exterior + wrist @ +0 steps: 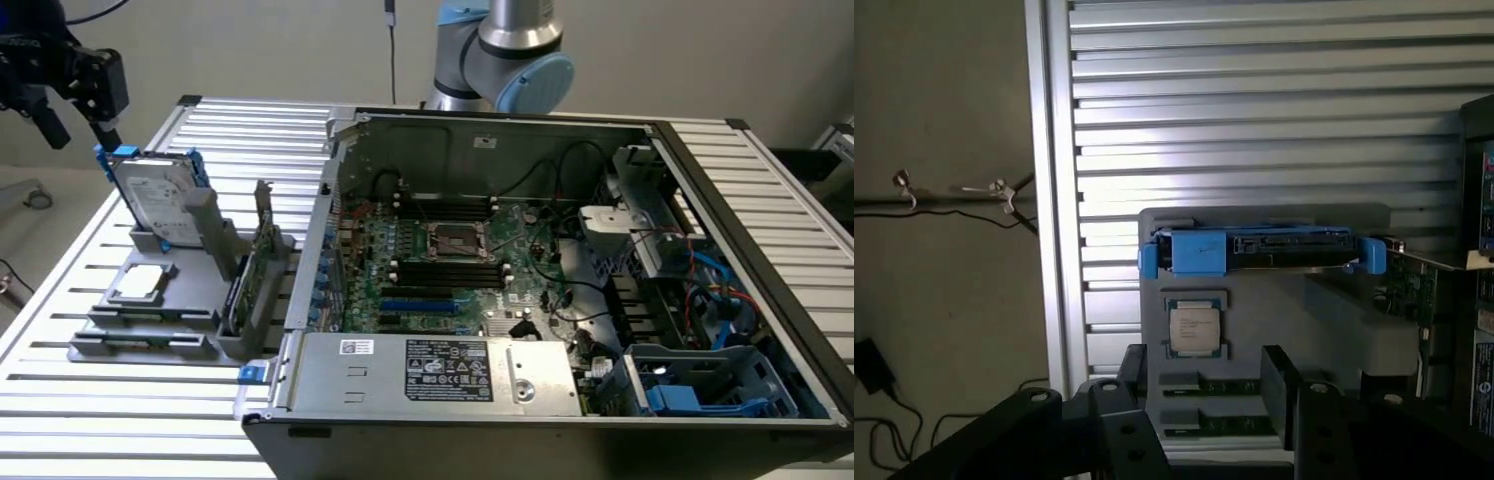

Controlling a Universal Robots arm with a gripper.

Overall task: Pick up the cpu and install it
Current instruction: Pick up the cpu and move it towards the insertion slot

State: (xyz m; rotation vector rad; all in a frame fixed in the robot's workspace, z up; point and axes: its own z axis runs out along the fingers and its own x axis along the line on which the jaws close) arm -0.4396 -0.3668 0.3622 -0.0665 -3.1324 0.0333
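The claw [1203, 352], spread wide and empty, hangs near the grey tray [1324, 320] holding the cpu [1194, 326].

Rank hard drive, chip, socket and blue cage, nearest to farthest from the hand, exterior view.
1. Hard drive, upright just under the hand.
2. Chip, flat on the grey tray.
3. Socket, inside the case.
4. Blue cage, view's far right.

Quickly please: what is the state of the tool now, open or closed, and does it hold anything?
Tool: open, holding nothing; the cpu lies in the grey holder.
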